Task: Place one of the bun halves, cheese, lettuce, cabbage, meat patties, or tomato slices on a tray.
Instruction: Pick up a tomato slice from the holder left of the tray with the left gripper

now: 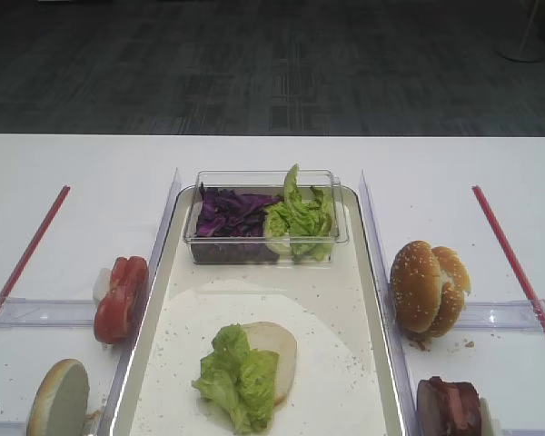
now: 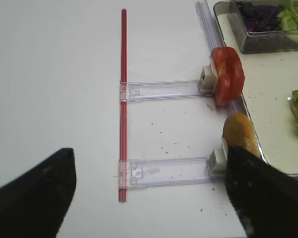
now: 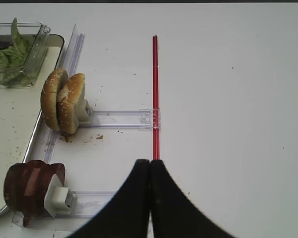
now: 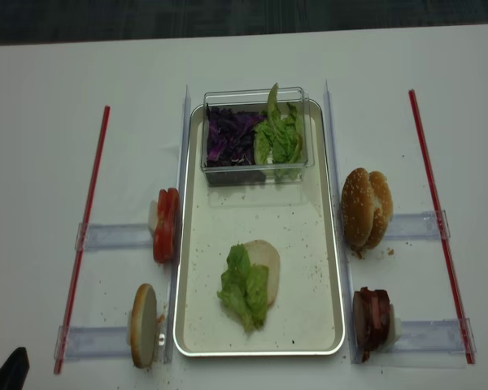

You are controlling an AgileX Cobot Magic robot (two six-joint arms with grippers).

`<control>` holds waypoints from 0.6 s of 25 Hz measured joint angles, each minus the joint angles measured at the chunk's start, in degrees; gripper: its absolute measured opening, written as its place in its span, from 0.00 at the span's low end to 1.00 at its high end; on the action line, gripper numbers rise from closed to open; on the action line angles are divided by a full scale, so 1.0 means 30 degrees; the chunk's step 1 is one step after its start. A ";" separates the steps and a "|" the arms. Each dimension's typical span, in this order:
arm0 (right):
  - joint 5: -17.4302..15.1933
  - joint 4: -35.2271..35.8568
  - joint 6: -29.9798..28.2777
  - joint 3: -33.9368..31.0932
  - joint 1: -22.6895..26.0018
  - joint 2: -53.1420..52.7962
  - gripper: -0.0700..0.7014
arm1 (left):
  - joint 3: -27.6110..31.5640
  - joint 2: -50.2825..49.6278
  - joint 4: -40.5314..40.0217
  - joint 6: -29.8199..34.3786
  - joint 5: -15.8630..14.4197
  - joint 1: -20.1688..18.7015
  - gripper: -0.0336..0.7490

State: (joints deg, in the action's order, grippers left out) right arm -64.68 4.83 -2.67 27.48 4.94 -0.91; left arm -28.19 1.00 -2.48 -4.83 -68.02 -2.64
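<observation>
In front of you the tray (image 4: 333,268) lies lengthwise at the middle of the white table (image 4: 49,97), and on its speckled floor a bun half (image 4: 262,258) rests cut face up with a lettuce leaf (image 4: 246,286) laid over its near-left part. At the tray's far end stands a clear plastic tub (image 4: 258,166) with the purple cabbage (image 4: 232,138) on its left side and more lettuce (image 4: 281,136) on its right. Left of the tray, the tomato slices (image 4: 166,225) stand on edge against a clear holder, and nearer to you a single bun half (image 4: 142,325) stands upright in the same way. Right of the tray you have two sesame bun halves (image 4: 366,208) on edge, and nearer, the dark meat patties (image 4: 372,317). A red strip (image 4: 85,227) runs along each outer side. Your left gripper (image 2: 149,198) hovers over the bare table left of the tray, its fingers (image 2: 35,198) spread wide with nothing between them. Your right gripper (image 3: 150,198) hangs over the table right of the patties, its two fingers pressed together and holding nothing.
</observation>
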 joint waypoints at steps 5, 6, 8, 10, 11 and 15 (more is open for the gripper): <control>0.0000 0.0000 0.0000 0.0000 0.0000 0.0000 0.56 | 0.0000 0.0000 0.0000 0.0000 0.0000 0.0000 0.76; 0.0000 0.0000 0.0000 0.0000 0.0000 0.0000 0.56 | 0.0000 0.0000 0.0000 0.0000 0.0000 0.0000 0.76; 0.0000 0.0000 0.0000 0.0000 0.0000 0.0000 0.56 | 0.0000 0.0000 0.0000 0.0000 0.0000 0.0000 0.76; 0.0000 0.0000 0.0000 0.0000 0.0000 0.0000 0.56 | 0.0000 0.0000 0.0000 0.0000 0.0000 0.0000 0.76; 0.0000 0.0000 0.0000 0.0000 0.0000 0.0000 0.56 | 0.0000 0.0000 0.0000 0.0000 0.0000 0.0000 0.76; 0.0000 0.0000 0.0000 0.0000 0.0000 0.0000 0.56 | 0.0000 -0.1453 0.0000 0.0000 -0.0068 0.0000 0.76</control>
State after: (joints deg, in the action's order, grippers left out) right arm -64.68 4.83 -2.67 27.48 4.94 -0.91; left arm -28.19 -3.36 -2.48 -4.83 -68.23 -2.64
